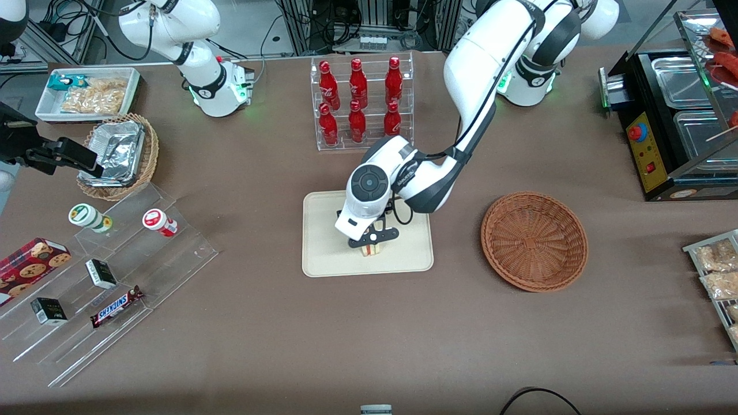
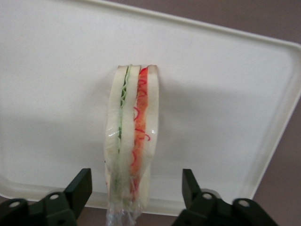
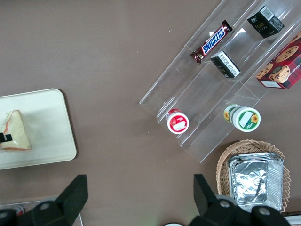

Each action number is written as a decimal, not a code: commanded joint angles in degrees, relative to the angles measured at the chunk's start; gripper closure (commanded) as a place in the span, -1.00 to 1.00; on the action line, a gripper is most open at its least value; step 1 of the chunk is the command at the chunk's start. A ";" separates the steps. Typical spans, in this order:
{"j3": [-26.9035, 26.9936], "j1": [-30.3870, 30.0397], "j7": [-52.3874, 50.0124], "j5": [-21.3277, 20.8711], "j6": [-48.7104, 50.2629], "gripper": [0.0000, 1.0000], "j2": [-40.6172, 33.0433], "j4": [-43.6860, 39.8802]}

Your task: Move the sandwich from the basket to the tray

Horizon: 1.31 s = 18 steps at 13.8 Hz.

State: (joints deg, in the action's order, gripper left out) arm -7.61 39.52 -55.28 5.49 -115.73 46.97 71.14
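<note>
- The tray (image 1: 323,253) lies flat on the brown bench (image 1: 369,346), nearer to the front camera than the clear rack of red bottles (image 1: 360,104).
- The reddish-brown basket (image 1: 534,240) sits beside the tray, toward the working arm's end of the bench, well apart from it and with nothing in it.
- Toward the parked arm's end stands a clear stepped shelf (image 1: 109,276) carrying a Snickers bar (image 1: 117,306), small dark boxes, two round tubs and a cookie box (image 1: 29,262).
- Farther from the camera than that shelf is a lighter wicker basket holding a foil container (image 1: 118,151), and a white bin of snack bags (image 1: 89,94).
- The left arm's wrist hangs over the tray and hides much of the tray's middle from the front camera; nothing else crowds the tray.
- The sandwich (image 2: 131,141) rests on the tray, standing on one bread side with its cut edge turned up toward the wrist camera.
- Its green and red filling lines run lengthwise along that edge; in the front view the wedge's (image 1: 372,248) long axis runs roughly toward and away from the camera.
- The end effector (image 2: 136,193) is just above the sandwich, released: its fingers (image 2: 80,186) stand apart on either side of the wedge with gaps showing, touching neither bread face.
</note>
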 commanded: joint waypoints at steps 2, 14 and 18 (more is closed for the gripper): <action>0.58 -1.28 0.78 -0.40 7.42 -1.00 -7.05 0.41; 4.45 -15.69 7.61 -0.57 23.45 -1.00 -20.06 4.70; 5.77 -22.18 21.41 -1.10 26.25 -1.00 -25.69 9.89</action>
State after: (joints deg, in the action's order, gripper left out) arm -1.66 19.97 -39.35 5.09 -90.71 26.13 75.87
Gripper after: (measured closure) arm 0.000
